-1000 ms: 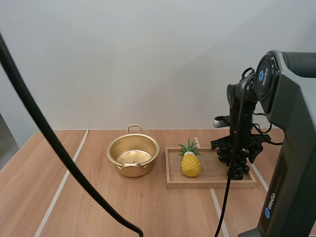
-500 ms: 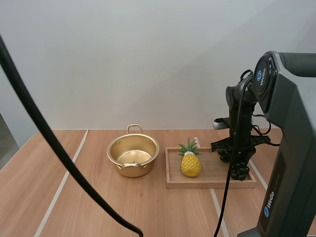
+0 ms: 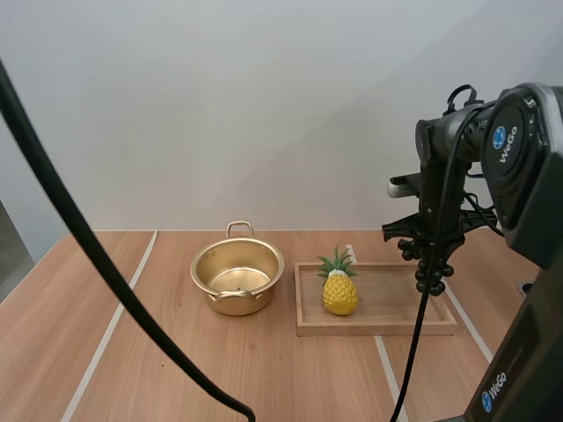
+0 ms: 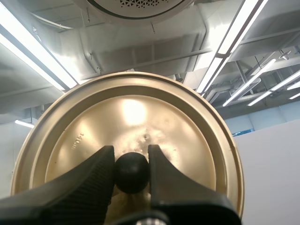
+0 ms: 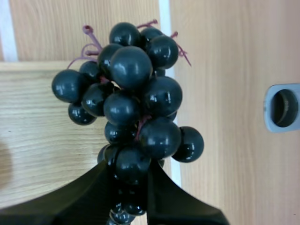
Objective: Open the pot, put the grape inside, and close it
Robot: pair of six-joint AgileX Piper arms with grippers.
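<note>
Two "WeGo" labels (image 3: pixel 503 143); grapes (image 5: pixel 131 103) in right claw (image 5: pixel 131 168)

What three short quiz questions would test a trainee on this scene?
1. True or false: the lid sits on the pot.
2. What does the right gripper hold? A. a spoon B. grapes C. the lid
3. Fill in: on the wooden tray stands a ____.
Key: 1 false, the left gripper holds it; 2 B; 3 pineapple.
</note>
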